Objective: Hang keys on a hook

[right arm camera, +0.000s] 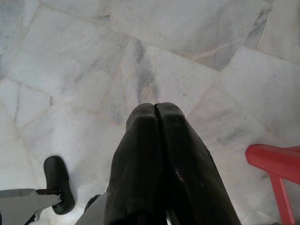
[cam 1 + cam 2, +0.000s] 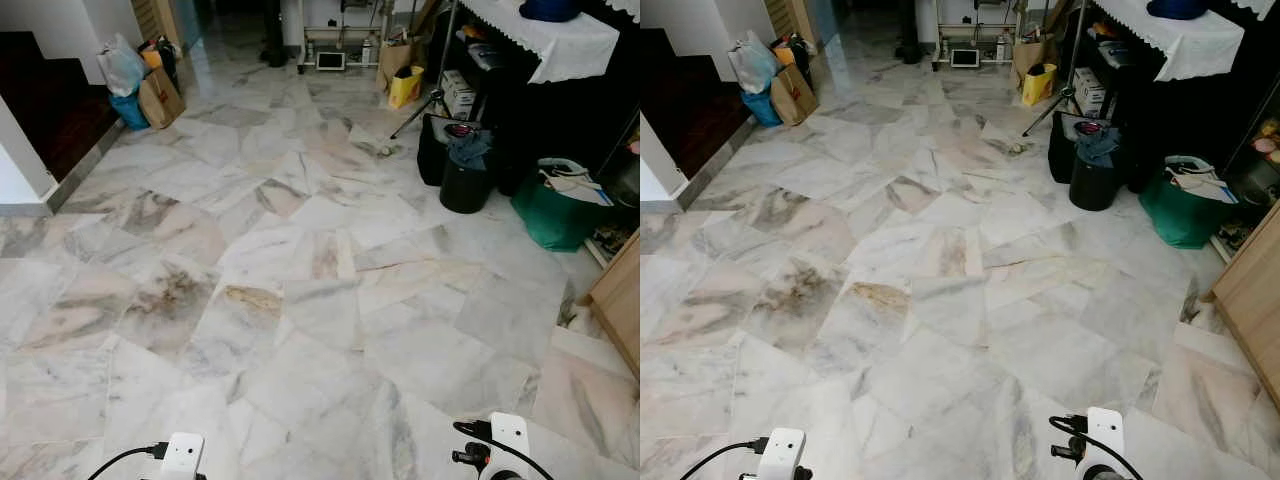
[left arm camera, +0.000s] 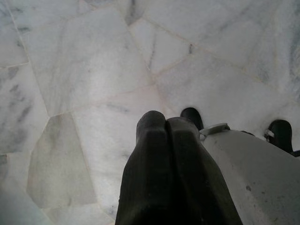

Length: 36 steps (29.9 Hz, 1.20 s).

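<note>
Both arms hang low: left gripper (image 3: 164, 123) and right gripper (image 1: 155, 110) are pressed closed, holding nothing, above the marble floor (image 2: 300, 300). Keys and hook aren't visible; walking toward the bags (image 2: 140, 80) risks bumping clutter.

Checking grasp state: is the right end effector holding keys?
No, the right end effector has its fingers pressed together with nothing between, above marble floor.

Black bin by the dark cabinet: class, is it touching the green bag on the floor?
Apart. The right eye view shows a strip of bare marble floor between the black bin and the green bag.
</note>
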Tool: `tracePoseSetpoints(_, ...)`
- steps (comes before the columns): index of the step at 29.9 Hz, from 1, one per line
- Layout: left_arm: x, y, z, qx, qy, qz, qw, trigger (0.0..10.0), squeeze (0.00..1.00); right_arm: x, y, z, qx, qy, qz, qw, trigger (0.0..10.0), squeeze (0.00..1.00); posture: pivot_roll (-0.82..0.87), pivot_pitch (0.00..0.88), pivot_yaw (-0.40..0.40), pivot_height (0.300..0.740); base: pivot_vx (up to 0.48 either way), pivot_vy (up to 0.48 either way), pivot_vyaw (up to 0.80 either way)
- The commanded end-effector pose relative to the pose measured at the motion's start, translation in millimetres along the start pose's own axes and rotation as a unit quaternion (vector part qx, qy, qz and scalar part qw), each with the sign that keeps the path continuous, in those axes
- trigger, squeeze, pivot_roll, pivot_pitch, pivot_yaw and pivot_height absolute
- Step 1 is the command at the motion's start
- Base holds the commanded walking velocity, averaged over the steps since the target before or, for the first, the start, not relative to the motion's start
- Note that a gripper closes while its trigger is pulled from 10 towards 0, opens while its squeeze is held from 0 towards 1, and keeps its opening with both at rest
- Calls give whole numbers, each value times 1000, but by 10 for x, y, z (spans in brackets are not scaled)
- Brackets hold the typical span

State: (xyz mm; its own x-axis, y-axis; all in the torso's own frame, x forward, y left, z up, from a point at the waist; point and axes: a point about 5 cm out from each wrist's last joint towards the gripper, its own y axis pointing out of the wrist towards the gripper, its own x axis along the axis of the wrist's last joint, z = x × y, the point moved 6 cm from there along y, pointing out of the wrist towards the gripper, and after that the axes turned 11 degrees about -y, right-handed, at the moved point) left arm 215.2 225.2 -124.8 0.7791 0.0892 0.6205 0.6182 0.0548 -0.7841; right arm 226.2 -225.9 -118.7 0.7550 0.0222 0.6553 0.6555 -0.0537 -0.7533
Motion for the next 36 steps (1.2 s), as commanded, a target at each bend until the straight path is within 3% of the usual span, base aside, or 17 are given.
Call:
tracePoseSetpoints(1, -76, 6, -137, -8, 4, 6, 1000, 10000, 0, -37, 5, 72, 16, -11, 11, 1000, 10000, 0, 10, 41, -49, 740, 0, 0, 0)
tracePoseSetpoints(3, -103, 9, -209, -12, 6, 8, 1000, 10000, 0, -40, 10, 118, 26, -17, 14, 999, 10000, 0, 11, 42, -47, 740, 0, 0, 0)
tracePoseSetpoints(20, -98, 8, -176, -8, 16, 8, 1000, 10000, 0, -89, 2, 152, 29, -10, 19, 999, 10000, 0, 14, 44, -35, 740, 0, 0, 0)
tracePoseSetpoints(21, -90, 7, -164, -6, 17, 6, 1000, 10000, 1000, -90, 2, 158, 30, -8, 19, 999, 10000, 384, 17, 45, -34, 740, 0, 0, 0)
tracePoseSetpoints(23, -85, 7, -155, -5, 18, 5, 1000, 10000, 1000, -91, 2, 162, 31, -7, 19, 999, 10000, 384, 17, 45, -34, 740, 0, 0, 0)
tracePoseSetpoints(24, -71, 5, -133, -2, 18, 1, 1000, 10000, 1000, -93, 2, 169, 31, -4, 18, 999, 10000, 1000, 20, 45, -34, 740, 0, 0, 0)
tracePoseSetpoints(36, -42, 9, -141, -4, 12, -4, 1000, 10000, 1000, -85, 4, 164, 27, -2, 16, 999, 10000, 1000, 19, 44, -32, 740, 0, 0, 0)
